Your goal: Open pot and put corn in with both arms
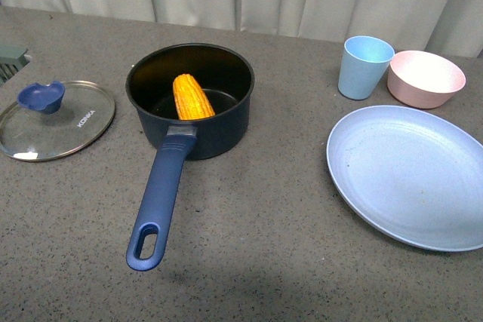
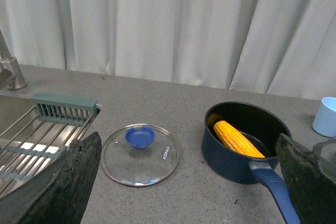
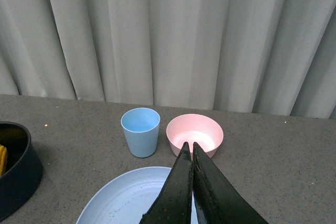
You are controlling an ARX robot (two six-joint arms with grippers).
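A: Where's the husked yellow-orange corn cob (image 1: 193,97)?

B: Inside the dark navy saucepan with the long blue handle (image 1: 189,100), upper middle of the front view. The round glass lid with the blue knob (image 1: 56,120) lies on the grey table (image 1: 249,246) at far left.

A: So which step?

B: Judging by that, both steps look done; only pulling clear remains. The left gripper (image 2: 184,182) has its jaws spread wide and empty; the right gripper (image 3: 192,148) has its jaws pressed together, holding nothing.

A kitchen: grey countertop (image 1: 249,224), sink (image 2: 16,129) with drying rack (image 2: 65,107), curtains (image 2: 173,24) behind.

Glass lid (image 1: 56,121) — glossy; counter (image 1: 249,254) — matt
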